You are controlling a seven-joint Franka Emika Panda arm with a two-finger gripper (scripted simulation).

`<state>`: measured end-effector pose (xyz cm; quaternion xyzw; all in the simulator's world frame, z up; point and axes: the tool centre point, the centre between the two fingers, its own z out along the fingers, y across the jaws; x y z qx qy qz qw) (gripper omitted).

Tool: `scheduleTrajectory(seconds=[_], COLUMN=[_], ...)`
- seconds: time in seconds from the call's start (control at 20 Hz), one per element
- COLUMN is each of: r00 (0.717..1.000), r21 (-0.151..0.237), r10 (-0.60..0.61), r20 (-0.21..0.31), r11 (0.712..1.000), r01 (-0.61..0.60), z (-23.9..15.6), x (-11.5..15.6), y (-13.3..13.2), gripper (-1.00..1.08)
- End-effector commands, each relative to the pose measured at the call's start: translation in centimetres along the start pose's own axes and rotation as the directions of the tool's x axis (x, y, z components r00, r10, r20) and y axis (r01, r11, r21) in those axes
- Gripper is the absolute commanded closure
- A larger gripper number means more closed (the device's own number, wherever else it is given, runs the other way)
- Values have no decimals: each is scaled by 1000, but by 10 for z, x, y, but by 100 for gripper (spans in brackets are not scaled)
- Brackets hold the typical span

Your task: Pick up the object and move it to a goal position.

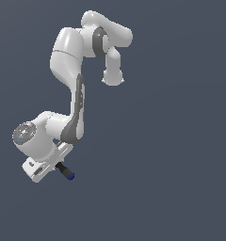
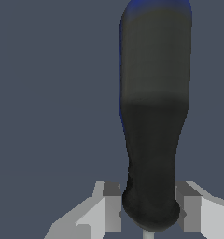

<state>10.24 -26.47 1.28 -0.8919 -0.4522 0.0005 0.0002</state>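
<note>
Jaws clamped on the screwdriver (image 2: pixel 153 116) handle, blue cap outward, bare grey space all around.

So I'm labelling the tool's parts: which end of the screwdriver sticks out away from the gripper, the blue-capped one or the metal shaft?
The blue-capped end of the screwdriver points away; the gripper is closed around the handle's narrow neck, at the shaft end.

Plain dark grey-blue backdrop (image 1: pixel 181 141)
</note>
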Motion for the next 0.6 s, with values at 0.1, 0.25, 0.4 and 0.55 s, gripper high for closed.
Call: scheduleTrajectory(seconds=[0.1,0.25,0.4,0.55], r00=[1000,1000,1000,1000], r21=[-1,-1,-1,-1], r10=[-1,-1,-1,-1], r20=[0,0,0,0], r11=[1000,1000,1000,1000], r01=[1,1,1,1], z=[-1,-1,-1,-1], x=[-8,-11,-12,-12], y=[10,13,15,16], gripper=[108,108,108,108])
